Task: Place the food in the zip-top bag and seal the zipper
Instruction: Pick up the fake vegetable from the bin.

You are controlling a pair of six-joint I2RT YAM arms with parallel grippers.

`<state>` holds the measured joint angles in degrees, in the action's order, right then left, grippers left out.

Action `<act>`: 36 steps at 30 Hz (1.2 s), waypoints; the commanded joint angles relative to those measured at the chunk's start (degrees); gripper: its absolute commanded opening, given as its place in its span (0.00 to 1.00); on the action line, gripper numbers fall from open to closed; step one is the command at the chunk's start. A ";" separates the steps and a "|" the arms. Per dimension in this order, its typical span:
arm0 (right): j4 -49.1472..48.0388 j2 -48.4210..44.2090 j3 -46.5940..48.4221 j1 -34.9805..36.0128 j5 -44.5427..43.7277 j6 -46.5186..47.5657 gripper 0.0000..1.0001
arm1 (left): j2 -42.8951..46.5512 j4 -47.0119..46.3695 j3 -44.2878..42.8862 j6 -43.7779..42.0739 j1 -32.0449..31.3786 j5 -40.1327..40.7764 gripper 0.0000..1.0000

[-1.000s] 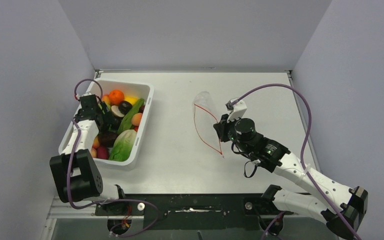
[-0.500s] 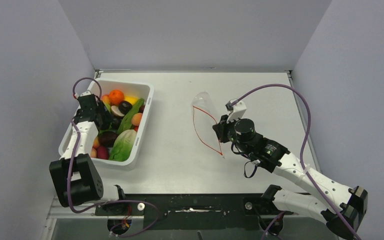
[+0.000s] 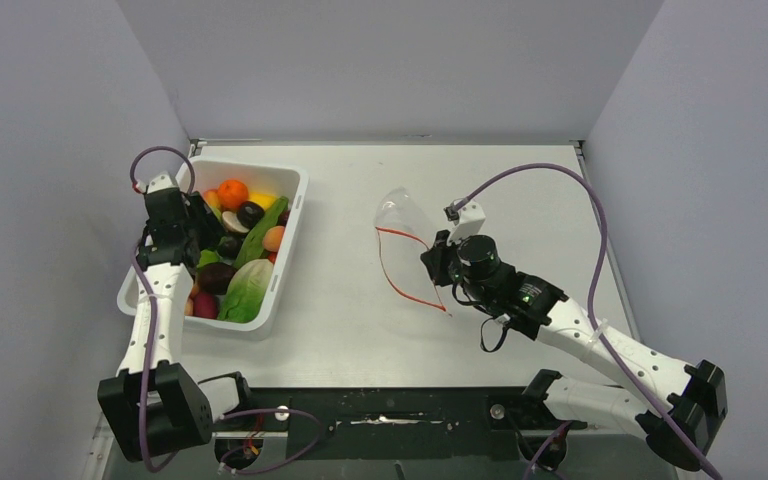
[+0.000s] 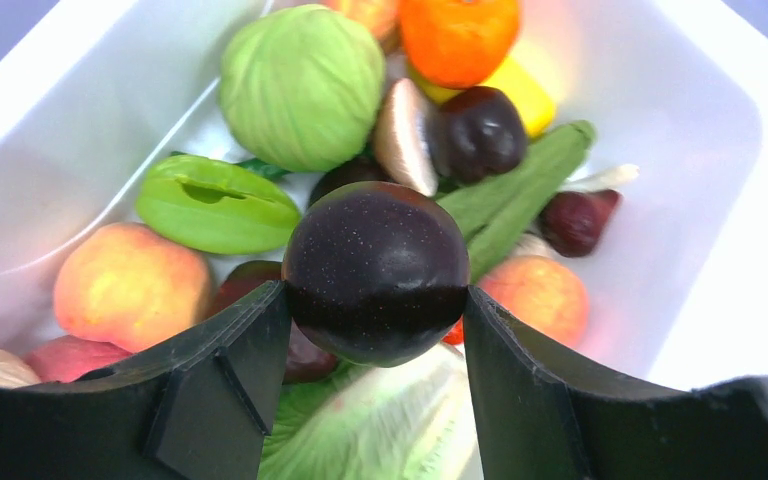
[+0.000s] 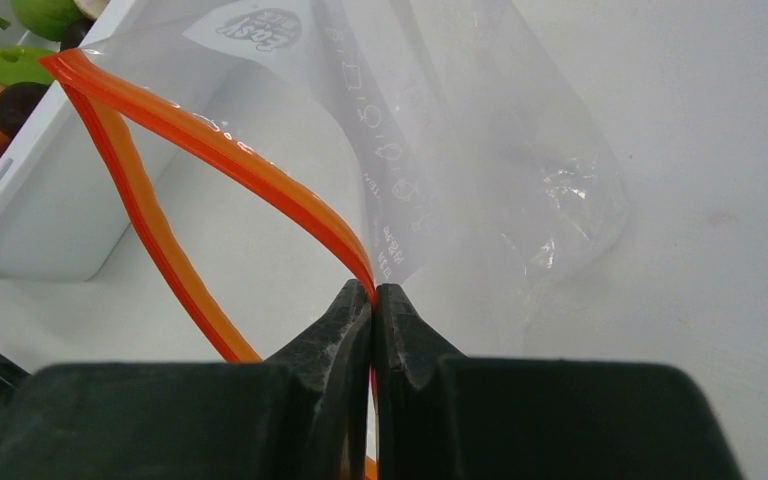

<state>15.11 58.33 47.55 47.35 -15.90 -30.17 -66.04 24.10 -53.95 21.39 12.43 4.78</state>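
Note:
My left gripper (image 4: 376,305) is shut on a dark plum (image 4: 376,265) and holds it just above the other food in the white bin (image 4: 700,130). In the top view this gripper (image 3: 203,222) is over the bin's left half. Below it lie a lettuce (image 4: 380,420), a peach (image 4: 130,285), a green cabbage (image 4: 302,85) and an orange (image 4: 457,35). My right gripper (image 5: 373,292) is shut on the red-orange zipper (image 5: 220,150) of the clear zip-top bag (image 5: 460,150). It holds the mouth open at mid-table (image 3: 403,215).
The white bin (image 3: 290,215) stands at the left of the table, with the orange (image 3: 232,192) at its far end and the lettuce (image 3: 247,290) at its near end. Grey walls close in the table on three sides.
My left gripper has risen with the plum in it. My right gripper has barely moved.

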 commanded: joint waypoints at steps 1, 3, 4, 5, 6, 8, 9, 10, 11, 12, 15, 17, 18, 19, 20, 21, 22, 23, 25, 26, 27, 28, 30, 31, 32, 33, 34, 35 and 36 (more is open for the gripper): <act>-2.46 0.81 3.08 0.28 -2.23 -3.24 0.00 | 4.62 -0.64 -0.23 1.13 -0.55 -8.23 0.41; -2.34 1.55 3.60 0.28 -2.96 -4.50 0.00 | 5.78 -0.32 -0.67 0.63 -0.76 -11.38 0.41; -1.99 2.10 4.18 0.23 -3.67 -6.01 0.00 | 6.38 0.09 -0.96 0.33 -1.08 -12.71 0.41; -1.39 2.74 4.81 0.26 -4.56 -7.19 0.00 | 6.82 0.39 -1.23 0.10 -1.46 -14.22 0.40; -0.53 3.35 5.55 0.27 -5.29 -8.36 0.00 | 7.39 0.83 -1.57 0.06 -1.78 -15.48 0.40; 0.56 4.80 7.20 0.28 -6.97 -10.75 0.00 | 8.47 1.65 -2.14 0.33 -2.62 -17.59 0.39; 0.88 5.46 7.94 0.26 -7.56 -11.77 0.00 | 9.13 1.99 -2.39 0.47 -3.00 -18.66 0.39; 1.13 6.15 8.64 0.28 -8.10 -12.69 0.00 | 9.73 2.19 -2.54 0.57 -3.47 -19.65 0.39; 1.41 6.81 9.42 0.24 -8.62 -13.63 0.00 | 10.48 2.22 -2.51 0.77 -3.91 -20.93 0.38; 1.61 7.40 10.05 0.32 -9.12 -14.17 0.00 | 11.32 1.77 -2.25 1.33 -4.50 -22.23 0.38; 2.57 9.19 12.08 0.42 -10.69 -14.69 0.00 | 14.11 -2.25 0.87 5.35 -6.34 -29.59 0.38; 4.42 10.45 13.12 0.38 -12.59 -16.68 0.00 | 15.83 -4.84 3.14 8.10 -8.01 -32.20 0.38; 5.29 11.24 13.63 0.36 -13.16 -18.14 0.00 | 16.64 -5.93 3.94 9.07 -8.91 -33.63 0.37; 5.95 11.62 14.15 0.24 -13.34 -19.41 0.00 | 17.39 -6.85 4.58 9.83 -9.73 -34.38 0.37; 6.24 12.31 14.51 0.13 -12.98 -20.53 0.00 | 18.21 -7.49 5.08 10.62 -10.52 -34.62 0.37; 6.36 12.86 14.92 0.20 -12.53 -21.07 0.00 | 18.83 -7.98 5.31 11.22 -11.17 -34.72 0.37; 6.57 13.39 15.27 0.19 -12.16 -21.66 0.00 | 19.51 -8.62 5.56 11.82 -11.78 -34.90 0.37; 6.90 13.92 15.53 0.19 -11.84 -22.40 0.00 | 20.03 -9.06 5.87 12.38 -12.37 -35.47 0.37; 6.80 14.92 16.06 0.21 -10.98 -23.34 0.00 | 20.78 -10.45 6.24 13.49 -13.37 -37.32 0.37; 6.74 15.30 16.26 0.26 -10.55 -23.90 0.00 | 20.92 -10.86 6.19 14.20 -13.65 -38.31 0.37; 6.77 15.71 16.67 0.30 -10.15 -24.67 0.00 | 21.09 -11.41 6.21 15.04 -13.92 -39.29 0.37; 6.65 16.14 17.07 0.35 -9.55 -25.35 0.00 | 21.29 -12.29 6.40 16.03 -14.25 -40.25 0.37; 6.32 16.85 17.98 0.44 -8.49 -26.23 0.00 | 22.02 -15.03 7.28 18.35 -15.01 -41.43 0.36; 5.96 17.17 18.43 0.53 -7.94 -26.47 0.00 | 22.30 -16.41 8.15 19.35 -15.51 -40.89 0.36; 5.16 17.38 18.74 0.57 -7.23 -26.54 0.00 | 22.88 -17.62 9.04 20.18 -16.06 -40.06 0.36; 3.98 17.57 18.80 0.56 -6.04 -25.99 0.00 | 23.15 -19.11 9.95 21.01 -16.64 -39.61 0.35; 2.15 17.72 18.74 0.63 -4.58 -24.64 0.00 | 23.30 -20.67 10.87 22.00 -17.17 -39.50 0.34; 1.13 17.82 18.79 0.51 -3.52 -23.61 0.00 | 23.32 -22.53 11.71 23.44 -17.89 -39.56 0.34; 0.90 17.94 19.22 0.50 -3.28 -23.24 0.00 | 23.23 -24.15 12.64 24.76 -18.76 -39.64 0.33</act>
<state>22.22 76.40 63.31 47.40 -22.13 -54.39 -43.55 10.81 -43.53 40.27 -4.14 -33.43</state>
